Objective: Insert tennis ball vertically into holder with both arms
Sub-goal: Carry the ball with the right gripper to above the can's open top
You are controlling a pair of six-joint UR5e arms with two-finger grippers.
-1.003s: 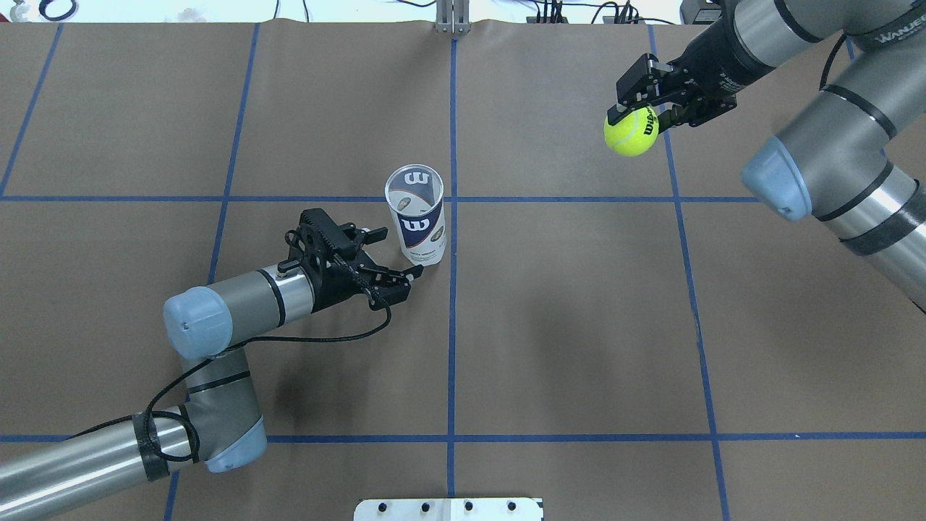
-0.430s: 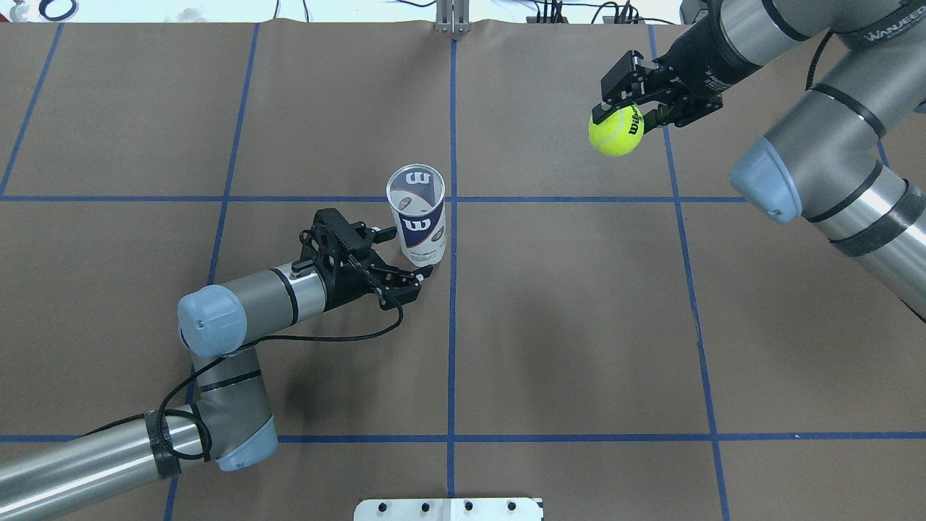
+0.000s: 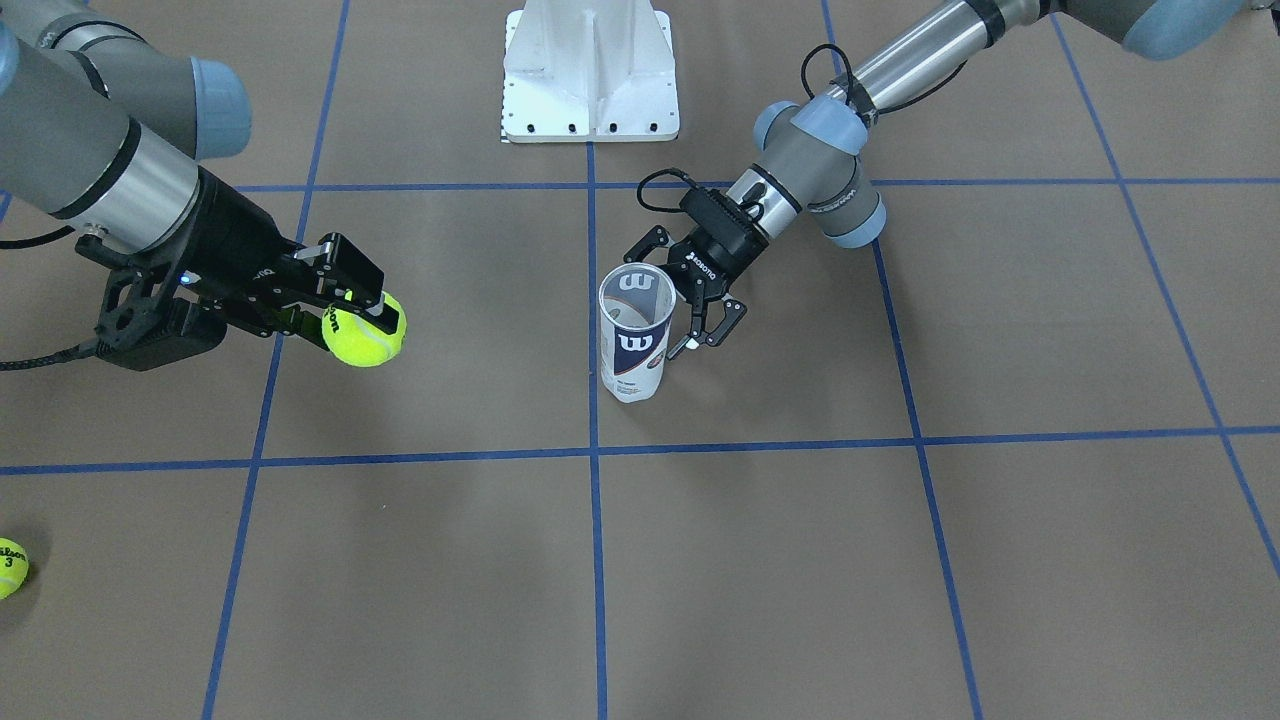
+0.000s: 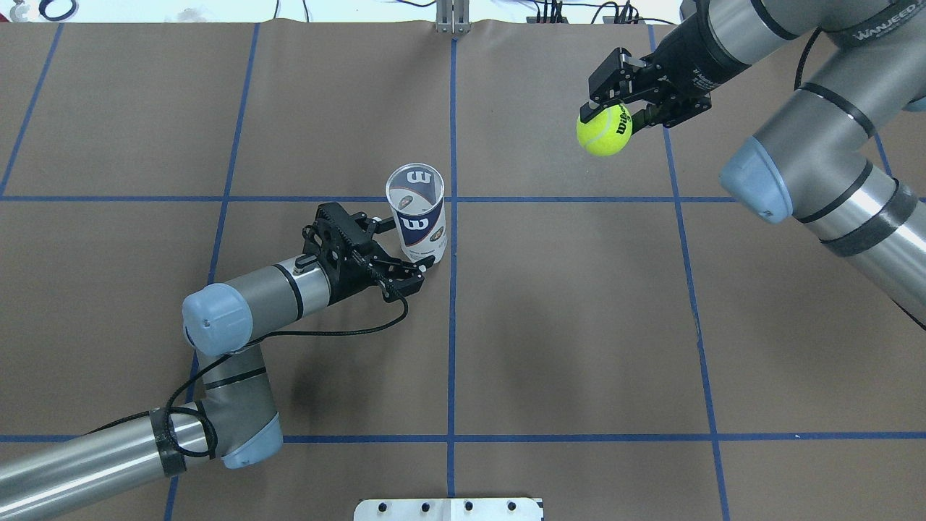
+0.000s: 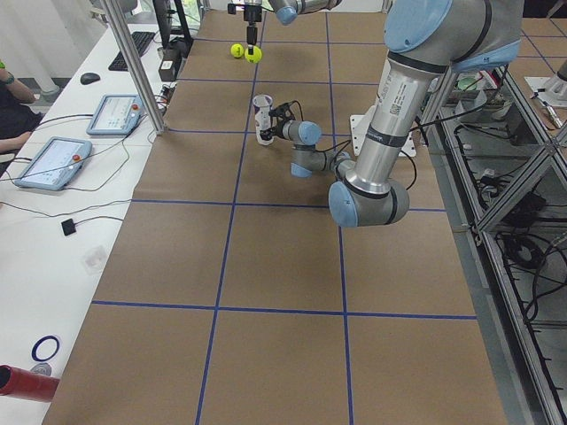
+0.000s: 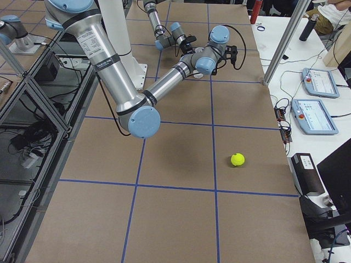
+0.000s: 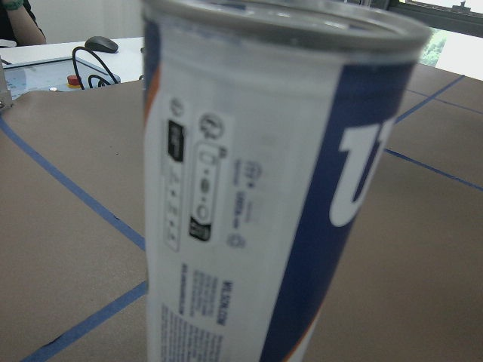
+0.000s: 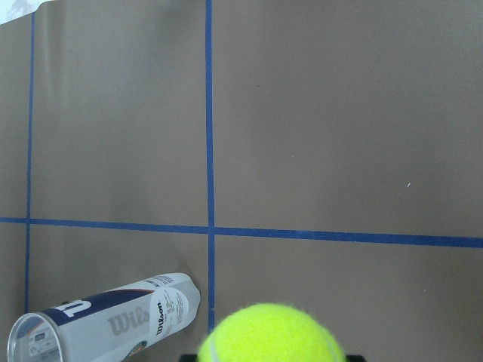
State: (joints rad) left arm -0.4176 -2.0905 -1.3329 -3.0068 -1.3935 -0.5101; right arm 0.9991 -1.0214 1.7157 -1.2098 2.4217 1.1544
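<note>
We see the ball clamped in the right hand, well apart from the empty tube; left hand spread beside it.

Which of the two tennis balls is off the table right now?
The tennis ball in the right gripper, held in the air; the other ball lies loose on the table.
</note>
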